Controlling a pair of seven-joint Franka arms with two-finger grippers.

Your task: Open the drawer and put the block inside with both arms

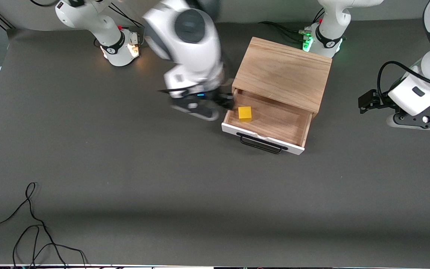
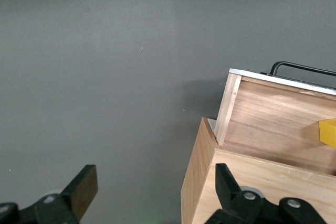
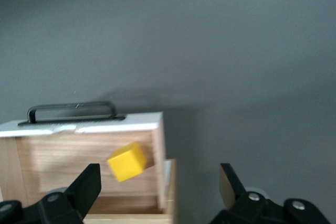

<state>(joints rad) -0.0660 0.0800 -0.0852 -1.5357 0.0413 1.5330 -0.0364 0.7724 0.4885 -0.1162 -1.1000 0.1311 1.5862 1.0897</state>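
The right gripper [image 1: 225, 102] hangs with fingers spread and empty over the drawer's [image 1: 271, 121] edge at the right arm's end, its arm bent steeply down. The block [image 1: 245, 114] lies in the open drawer, at about three o'clock from that gripper. The left gripper [image 2: 152, 190], also released, waits above the box's [image 1: 284, 73] corner.

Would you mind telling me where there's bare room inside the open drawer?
The drawer floor is bare from the block toward the left arm's end. It's crowded at the right arm's end, where the open right gripper hangs by the block.
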